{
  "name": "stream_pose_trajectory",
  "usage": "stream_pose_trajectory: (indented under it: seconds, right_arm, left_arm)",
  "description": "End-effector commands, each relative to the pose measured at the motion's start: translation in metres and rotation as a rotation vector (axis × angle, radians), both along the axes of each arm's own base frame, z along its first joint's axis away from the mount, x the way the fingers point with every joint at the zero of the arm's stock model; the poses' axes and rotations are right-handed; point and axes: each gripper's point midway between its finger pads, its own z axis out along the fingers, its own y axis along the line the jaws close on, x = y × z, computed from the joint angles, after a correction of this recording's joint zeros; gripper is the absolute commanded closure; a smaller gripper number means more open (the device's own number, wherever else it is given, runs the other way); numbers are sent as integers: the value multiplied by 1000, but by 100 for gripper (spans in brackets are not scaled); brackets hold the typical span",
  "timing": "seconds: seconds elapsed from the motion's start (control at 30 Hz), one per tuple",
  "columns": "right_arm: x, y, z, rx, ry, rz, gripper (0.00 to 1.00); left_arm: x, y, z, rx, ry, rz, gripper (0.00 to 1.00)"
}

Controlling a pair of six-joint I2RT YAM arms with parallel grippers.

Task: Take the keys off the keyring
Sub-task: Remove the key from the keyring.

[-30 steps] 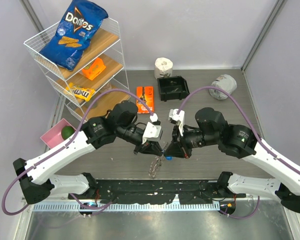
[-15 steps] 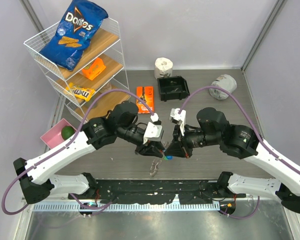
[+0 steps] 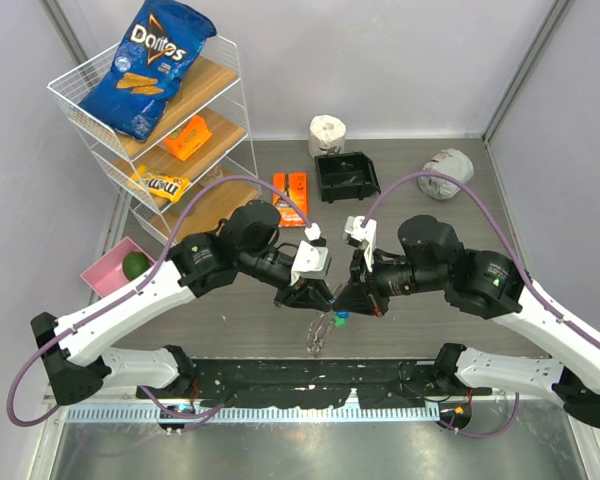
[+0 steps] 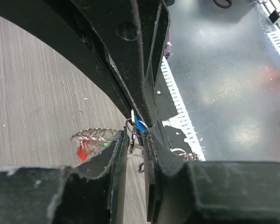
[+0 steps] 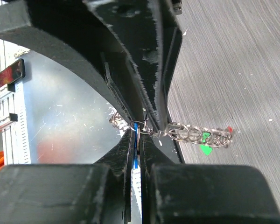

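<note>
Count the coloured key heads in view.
3: a blue head in the right gripper, a green head and a red head farther along the keyring. Others may be hidden.

Left pincer [image 3: 318, 297], right pincer [image 3: 348, 300] tip-to-tip; keyring [image 3: 316, 335], keys [image 3: 340, 318] dangling beneath; black bin [image 3: 345, 175] behind.

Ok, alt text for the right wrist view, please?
The right gripper pinches a blue key, with the left gripper meeting it from above. The keyring of small silver loops, with green and red pieces, trails right over the grey table.
</note>
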Motion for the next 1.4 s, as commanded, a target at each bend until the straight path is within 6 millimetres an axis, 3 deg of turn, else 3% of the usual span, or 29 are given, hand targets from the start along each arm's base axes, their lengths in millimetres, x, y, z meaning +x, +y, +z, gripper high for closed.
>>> stream_pose_trajectory:
  seconds: [0.0, 0.07, 0.1, 0.33, 0.5, 0.73, 1.0, 1.37]
  right_arm:
    - [-8, -1, 72, 214, -121, 32, 95]
    - [-8, -2, 74, 219, -123, 31, 95]
    - [-8, -2, 73, 218, -121, 29, 95]
    - [-5, -11, 82, 220, -146, -12, 95]
    - [11, -28, 73, 159, -145, -162, 95]
    - [23, -33, 59, 129, -110, -234, 95]
    - [32, -31, 49, 112, -54, -259, 95]
    - [36, -15, 30, 161, 149, -198, 95]
  left_arm:
    - [5, 4, -9, 34, 0, 44, 84]
    - [5, 4, -8, 40, 4, 44, 98]
    - [5, 4, -9, 49, 9, 43, 100]
    - [8, 4, -12, 84, 30, 64, 100]
    - [8, 6, -3, 30, 1, 85, 100]
    - [6, 12, 8, -11, -30, 95, 100]
    - [-6, 22, 10, -56, -112, 40, 100]
    - [-6, 29, 13, -118, -218, 63, 100]
